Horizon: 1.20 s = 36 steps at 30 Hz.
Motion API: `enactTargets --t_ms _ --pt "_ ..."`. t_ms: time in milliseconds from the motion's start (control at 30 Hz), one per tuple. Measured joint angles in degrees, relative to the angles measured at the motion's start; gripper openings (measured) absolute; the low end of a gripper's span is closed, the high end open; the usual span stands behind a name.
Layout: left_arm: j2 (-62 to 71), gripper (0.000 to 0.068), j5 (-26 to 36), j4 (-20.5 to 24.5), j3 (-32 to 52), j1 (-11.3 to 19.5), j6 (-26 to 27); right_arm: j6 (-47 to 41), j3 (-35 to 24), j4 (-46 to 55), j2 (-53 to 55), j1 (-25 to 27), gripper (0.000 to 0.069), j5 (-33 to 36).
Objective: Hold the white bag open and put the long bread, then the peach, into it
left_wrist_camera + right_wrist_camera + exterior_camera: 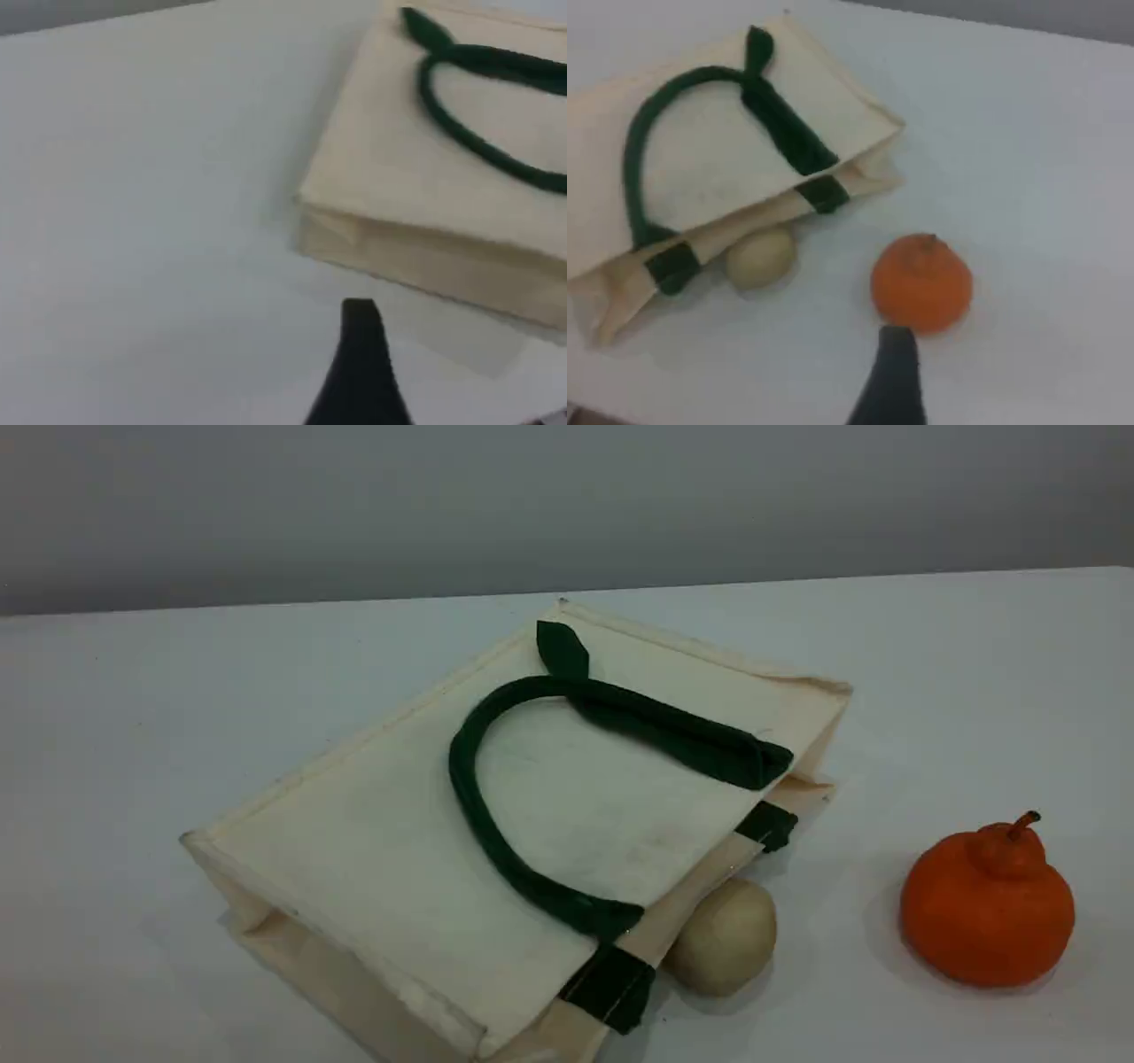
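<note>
The white bag (pixel 381 850) lies flat on its side on the table, its mouth toward the near right. One dark green handle (pixel 454 766) is looped over its top face. The left wrist view shows the bag (pixel 381 168) from its folded left side, and the right wrist view shows the bag (pixel 718 150) from its mouth side. The long bread and the peach are out of view. Neither arm appears in the scene view. One dark fingertip (pixel 361 354) of my left gripper hangs over bare table. My right gripper's fingertip (pixel 895 372) hangs just short of the orange fruit. Nothing is held.
A tan-beige ball (pixel 722 934) rests against the bag's mouth edge, also seen as a tan ball (pixel 759 257) in the right wrist view. An orange stemmed fruit (pixel 988 908) stands to the right, apart from the bag, and appears as a fruit (pixel 921 282) below the right wrist.
</note>
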State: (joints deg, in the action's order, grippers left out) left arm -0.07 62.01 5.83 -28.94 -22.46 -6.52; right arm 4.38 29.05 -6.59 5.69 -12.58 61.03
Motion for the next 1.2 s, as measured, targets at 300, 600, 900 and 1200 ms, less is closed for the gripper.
enactTargets --t_ms 300,600,900,1200 --pt "0.1 0.0503 -0.1 0.0 0.0 17.8 0.0 0.0 0.0 -0.1 -3.8 13.0 0.0586 0.0" --pt "0.1 0.0503 -0.1 0.0 0.0 21.8 0.1 0.0 0.0 -0.8 -5.8 16.7 0.0586 0.0" --pt "0.1 0.0503 -0.2 0.1 0.0 20.7 0.1 0.0 0.0 -1.0 -5.7 17.1 0.0586 0.0" --pt "0.1 0.0503 -0.2 0.1 0.0 20.0 0.1 0.0 0.0 -1.0 -5.7 17.1 0.0586 0.0"
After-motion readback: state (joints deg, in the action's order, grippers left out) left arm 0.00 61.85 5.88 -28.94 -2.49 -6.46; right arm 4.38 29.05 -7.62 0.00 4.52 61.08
